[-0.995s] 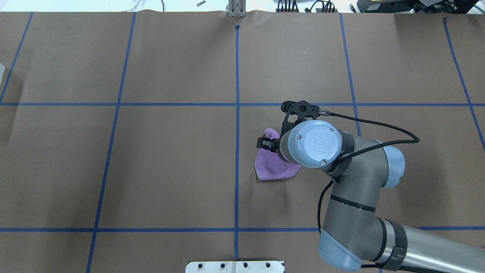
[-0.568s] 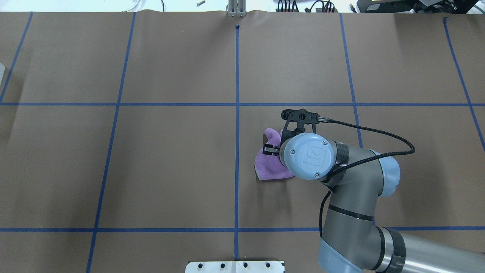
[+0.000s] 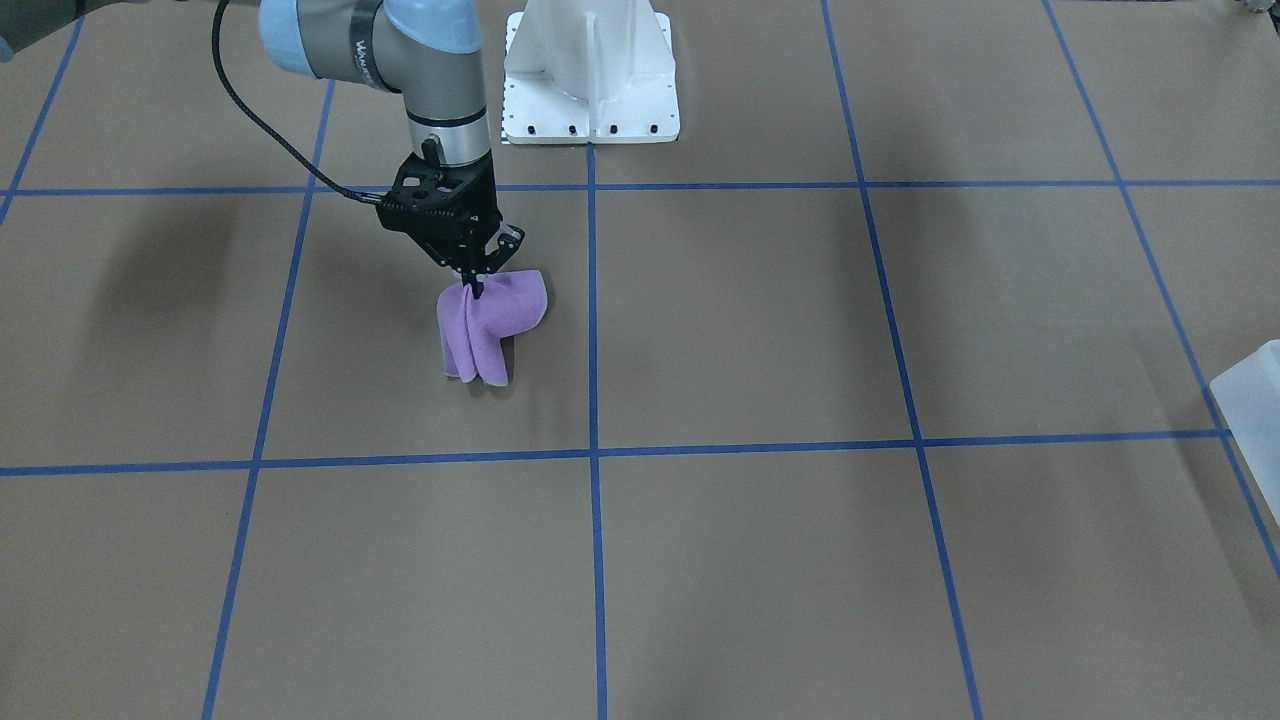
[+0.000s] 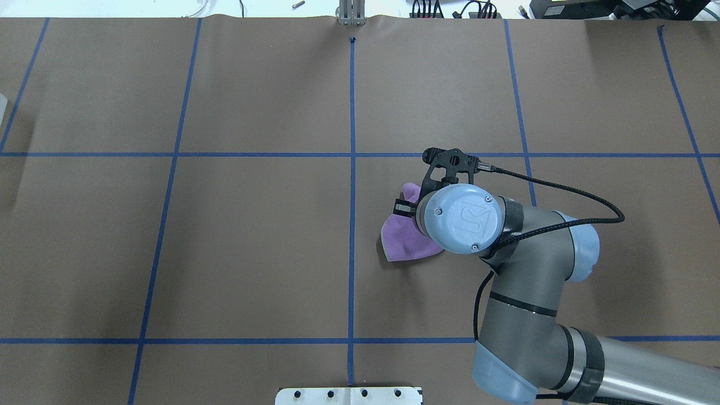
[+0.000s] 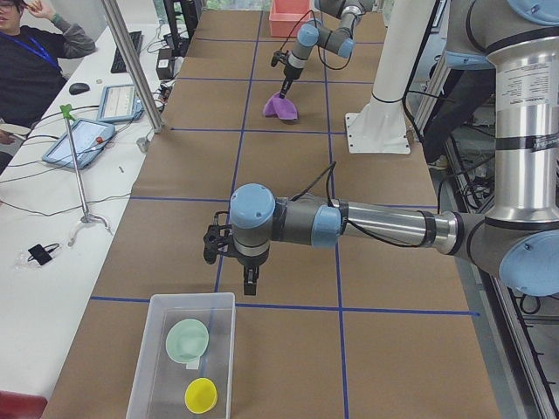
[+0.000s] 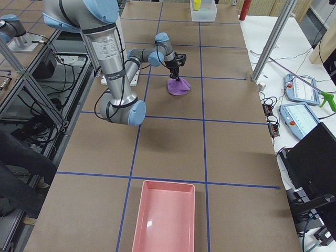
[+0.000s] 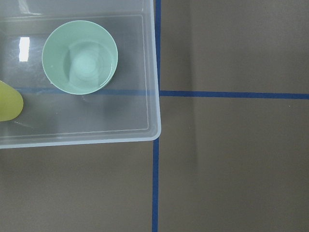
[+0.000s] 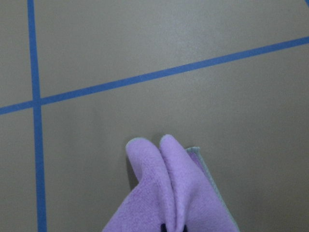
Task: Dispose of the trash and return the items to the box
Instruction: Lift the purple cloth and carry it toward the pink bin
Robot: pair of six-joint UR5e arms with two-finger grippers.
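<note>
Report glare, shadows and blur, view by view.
Left wrist view: white glare patch on the box floor, left of the mint-green bowl. Front-facing view: soft wide shadows across the brown paper, a small dark one under the purple cloth pinched by the right gripper. Right wrist view: cloth slightly soft near the lens.

We watched the fingers of our right gripper (image 3: 476,286) close on the cloth (image 3: 490,322), pulling its middle up into a peak.

A robotics lab; tape-gridded table (image 4: 253,253), teach pendant (image 6: 300,87), seated operator (image 5: 35,61).
</note>
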